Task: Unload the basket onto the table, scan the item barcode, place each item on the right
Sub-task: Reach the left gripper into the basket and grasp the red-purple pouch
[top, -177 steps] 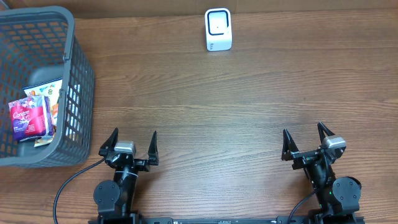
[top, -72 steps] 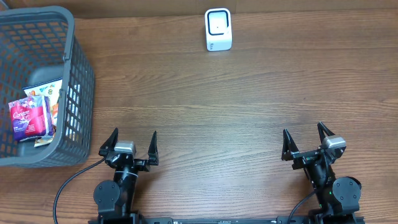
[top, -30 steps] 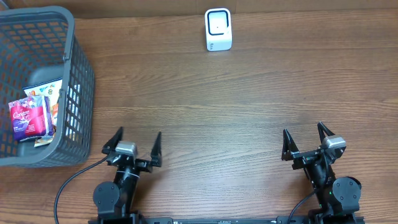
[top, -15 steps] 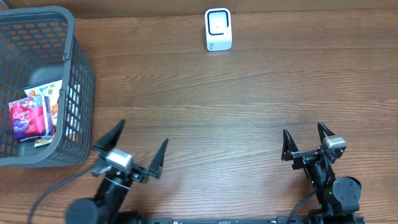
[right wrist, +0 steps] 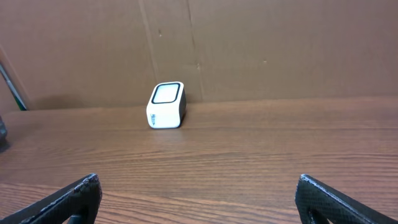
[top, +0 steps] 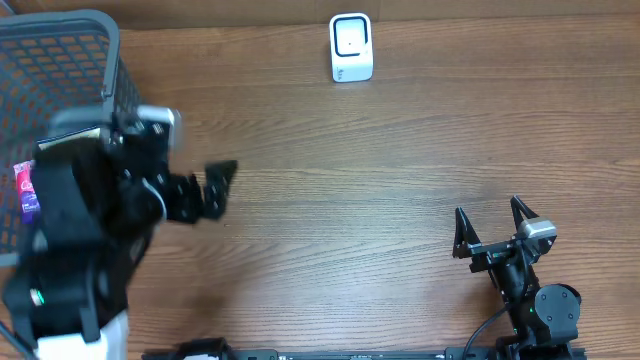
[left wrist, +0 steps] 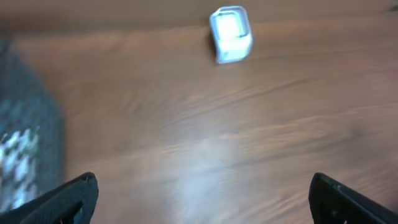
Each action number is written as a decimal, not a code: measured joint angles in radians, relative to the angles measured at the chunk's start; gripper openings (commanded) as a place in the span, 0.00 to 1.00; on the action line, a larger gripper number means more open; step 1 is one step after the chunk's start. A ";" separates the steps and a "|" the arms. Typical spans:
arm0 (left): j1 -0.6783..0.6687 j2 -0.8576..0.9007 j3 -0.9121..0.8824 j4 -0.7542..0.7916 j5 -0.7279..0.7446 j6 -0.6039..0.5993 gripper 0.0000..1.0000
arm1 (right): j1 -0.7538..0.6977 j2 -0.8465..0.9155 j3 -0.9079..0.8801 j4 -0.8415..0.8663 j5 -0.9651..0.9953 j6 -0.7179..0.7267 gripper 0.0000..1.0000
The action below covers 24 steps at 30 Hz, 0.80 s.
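Overhead, blurred: left gripper (left wrist: 202,198) risen from the table's (top: 400,180) near edge, wide and empty, swung beside the basket (top: 112,60) at the left edge, probably after the purple packet (top: 25,190) inside; right gripper (top: 487,207) wide, idle; scanner (top: 351,47) at far edge.

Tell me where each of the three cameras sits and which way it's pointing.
Overhead: above the table, looking straight down; shows the left arm lifted by the basket and the right gripper at the near edge.
Left wrist: up on that arm, angled down across the table toward the barcode scanner; left gripper's open fingertips in the bottom corners.
Right wrist: near the tabletop, facing level at the barcode scanner and cardboard wall; its fingertips in the bottom corners.
Shared: all three see the barcode scanner.
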State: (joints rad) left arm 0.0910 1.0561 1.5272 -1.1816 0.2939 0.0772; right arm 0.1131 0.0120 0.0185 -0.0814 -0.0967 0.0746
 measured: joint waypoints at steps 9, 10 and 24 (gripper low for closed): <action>0.001 0.180 0.204 -0.066 -0.207 -0.076 1.00 | 0.000 0.000 0.000 0.000 0.000 0.000 1.00; 0.003 0.192 0.209 -0.063 -0.230 -0.096 1.00 | 0.000 0.000 0.000 -0.001 0.000 0.000 1.00; 0.362 0.201 0.478 0.038 -0.404 -0.351 1.00 | 0.000 0.000 0.000 -0.001 0.000 0.000 1.00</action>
State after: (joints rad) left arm 0.4530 1.2575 2.0056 -1.1439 -0.1101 -0.2733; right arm 0.1127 0.0120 0.0185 -0.0822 -0.0971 0.0742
